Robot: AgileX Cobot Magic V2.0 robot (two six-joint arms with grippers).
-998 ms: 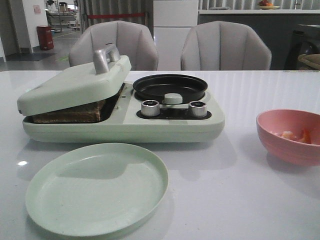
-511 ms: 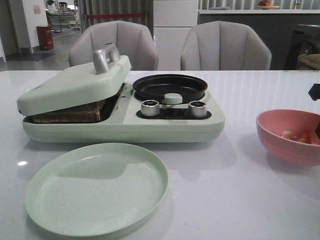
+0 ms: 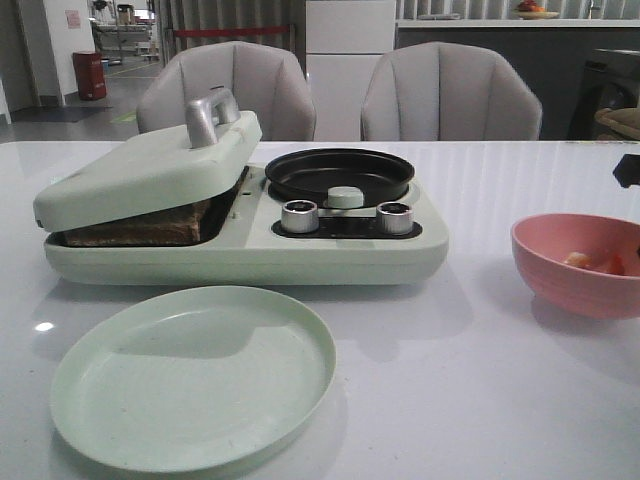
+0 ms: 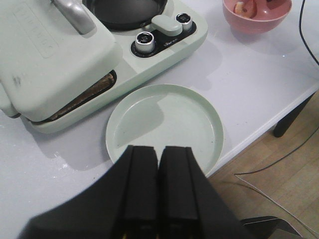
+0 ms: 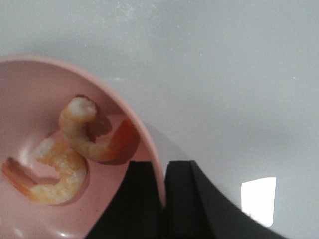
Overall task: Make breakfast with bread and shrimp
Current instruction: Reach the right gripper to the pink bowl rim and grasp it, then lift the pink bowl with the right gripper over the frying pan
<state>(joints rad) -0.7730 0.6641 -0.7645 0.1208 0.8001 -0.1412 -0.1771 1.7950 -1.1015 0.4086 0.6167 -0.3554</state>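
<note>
Our right gripper (image 5: 162,199) pinches the rim of the pink bowl (image 5: 30,84), one finger inside and one outside. Two shrimp (image 5: 75,149) lie curled in the bowl, touching each other. Our left gripper (image 4: 158,186) hangs with its fingers pressed together, empty, short of the green plate (image 4: 199,107). The bread (image 3: 140,226) sits under the tilted lid (image 3: 140,165) of the breakfast maker (image 3: 250,255).

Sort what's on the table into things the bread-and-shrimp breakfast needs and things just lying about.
Needed:
- bread, under the half-shut lid of the breakfast maker
- shrimp, two, in the pink bowl
- black pan
- right pincer, shut on the bowl's rim

Lying about, for now:
- green plate
- left pincer, shut, holding nothing
</note>
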